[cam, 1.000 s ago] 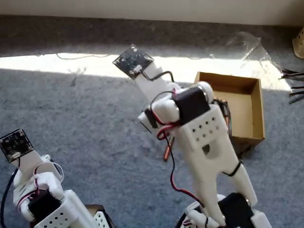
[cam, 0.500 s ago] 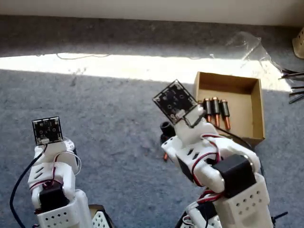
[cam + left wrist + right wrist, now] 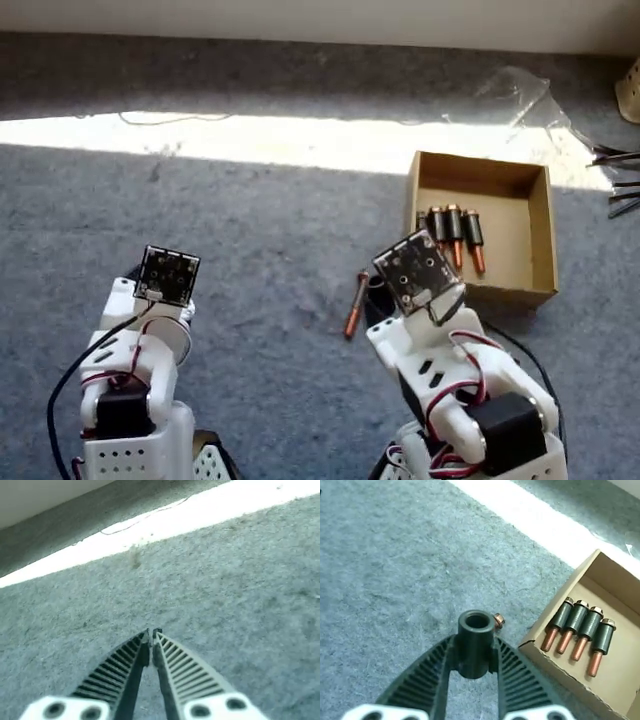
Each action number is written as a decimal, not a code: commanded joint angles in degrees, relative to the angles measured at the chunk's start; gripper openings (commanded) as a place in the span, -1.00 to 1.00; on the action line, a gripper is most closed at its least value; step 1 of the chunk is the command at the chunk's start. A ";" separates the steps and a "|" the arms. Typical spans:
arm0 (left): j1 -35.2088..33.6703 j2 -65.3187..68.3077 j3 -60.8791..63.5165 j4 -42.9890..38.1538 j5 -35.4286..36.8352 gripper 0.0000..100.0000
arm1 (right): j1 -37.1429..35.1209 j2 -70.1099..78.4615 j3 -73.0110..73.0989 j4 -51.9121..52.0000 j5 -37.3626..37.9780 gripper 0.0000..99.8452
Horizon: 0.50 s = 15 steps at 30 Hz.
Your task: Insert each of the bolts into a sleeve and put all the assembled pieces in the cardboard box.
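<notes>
Right wrist view: sleeve (image 3: 475, 652) stands clamped inside the right claw (image 3: 474, 642).

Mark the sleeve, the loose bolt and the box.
sleeve (image 3: 476, 647), right wrist view, side wall below the bore.
loose bolt (image 3: 355, 304), high view, mid shaft.
box (image 3: 518, 240), high view, bare floor.

bolt (image 3: 498, 620) is hiding behind the gripped sleeve (image 3: 476, 645), only its head peeking out | cardboard box (image 3: 620, 592) is running off the right wrist view's edge | high view: camera board (image 3: 418, 272) is covering most of the sleeve
</notes>
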 commanded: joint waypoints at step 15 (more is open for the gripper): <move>6.81 -0.22 -16.13 10.73 -0.18 -0.94 | 8.04 -9.98 2.15 -5.23 -0.44 -0.99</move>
